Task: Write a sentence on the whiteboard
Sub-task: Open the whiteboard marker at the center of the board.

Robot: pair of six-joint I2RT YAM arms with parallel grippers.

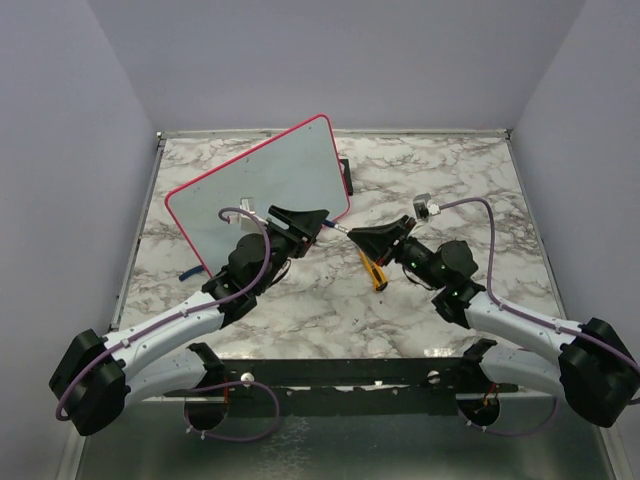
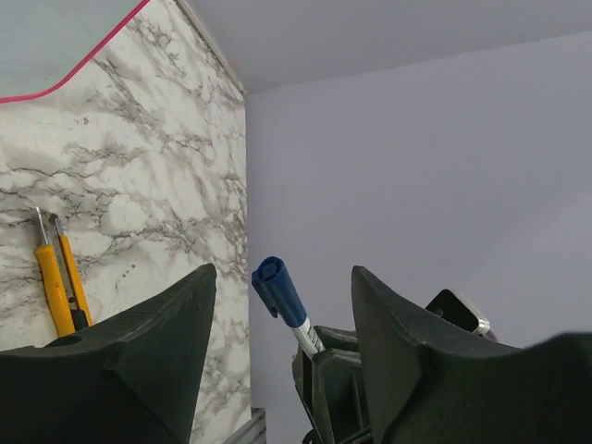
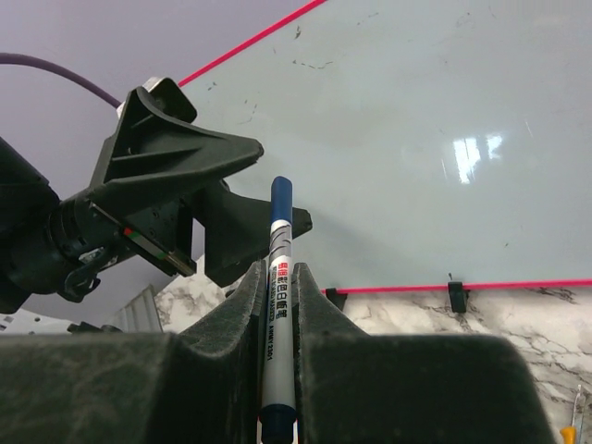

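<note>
The whiteboard, pale with a thin red frame, stands tilted at the back left and fills the right wrist view. Its face shows only faint smudges; the sentence is not in view. My right gripper is shut on a white marker with a blue cap, which points toward the left arm. My left gripper faces it, open, with the blue cap between its fingers and a gap on each side. The two grippers meet tip to tip over the table's middle, just off the board's lower right corner.
A yellow-handled tool lies on the marble table under the right gripper and also shows in the left wrist view. A small blue item lies by the board's near left corner. Lilac walls enclose the table.
</note>
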